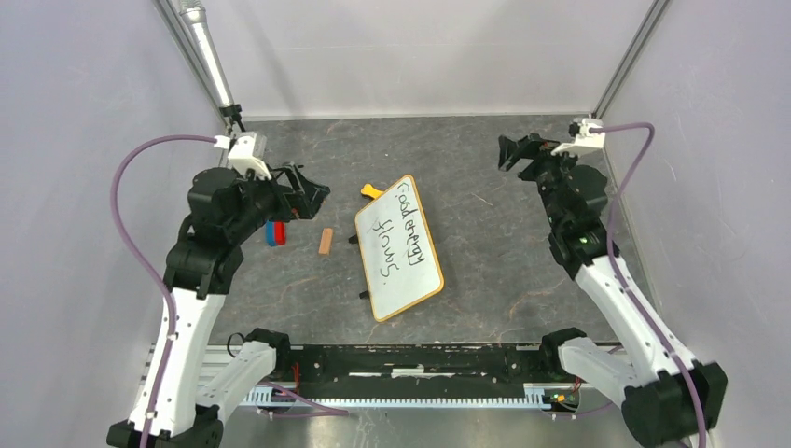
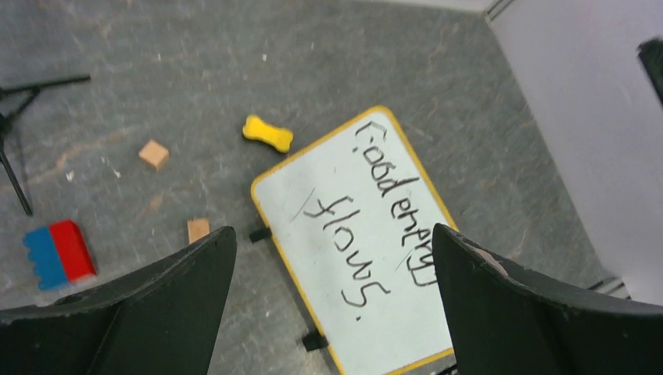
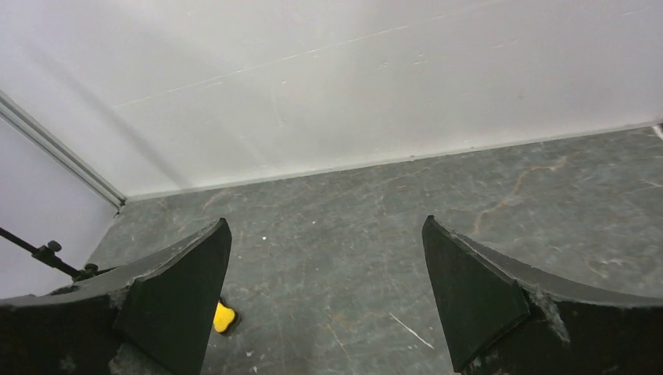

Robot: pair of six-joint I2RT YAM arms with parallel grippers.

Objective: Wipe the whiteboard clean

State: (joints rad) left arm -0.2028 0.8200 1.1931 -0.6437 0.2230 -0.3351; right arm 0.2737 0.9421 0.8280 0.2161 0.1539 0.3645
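Left hand [image 1: 310, 199], spread wide and empty, hovers over the bench's [image 1: 485, 280] left side, angled down at the whiteboard [image 1: 399, 245], which lies flat mid-bench with its handwriting unwiped. Right hand [image 1: 510, 151], likewise spread and empty, hangs near the far right corner, probably to keep clear.

whiteboard [image 2: 356, 234] | blk handwritten txt | reads "Good energy flows."

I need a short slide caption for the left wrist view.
Open left gripper hovers over the handwritten whiteboard, a yellow bone-shaped piece near its corner.
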